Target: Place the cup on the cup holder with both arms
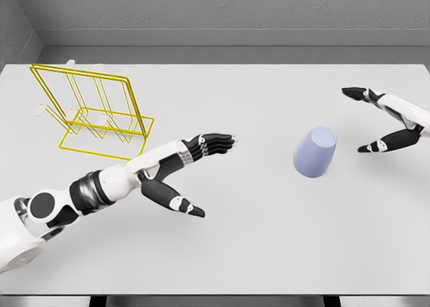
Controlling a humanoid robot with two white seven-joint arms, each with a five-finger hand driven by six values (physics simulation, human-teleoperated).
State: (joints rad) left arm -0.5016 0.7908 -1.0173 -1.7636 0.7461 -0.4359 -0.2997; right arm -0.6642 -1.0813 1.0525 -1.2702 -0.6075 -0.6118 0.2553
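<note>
Upper left of frame: yellow wire holder [94, 112] standing bare, no cup on it.
Lower left to centre: left hand [191, 169] fingers spread, gripping nothing.
Centre right: lilac cup [316, 152] resting upside down on table [269, 253], untouched.
Right edge: right hand [386, 122] spread wide, just beside cup.
Nothing done yet; grasp, handover, placing all remaining.
Broad bare tabletop between cup and holder.

Here's the tabletop [222, 253], a pale white-grey slab filling nearly the whole view, its far edge meeting a grey wall. 2 things sit on it. Over in the far-left corner stands the cup holder [94, 112], a yellow wire rack with an upright frame rising from a rectangular base. Well apart from it, right of centre, there's the cup [316, 152], pale lavender-blue, upside down, mouth against the surface and closed bottom up, tilted slightly toward the right.
</note>
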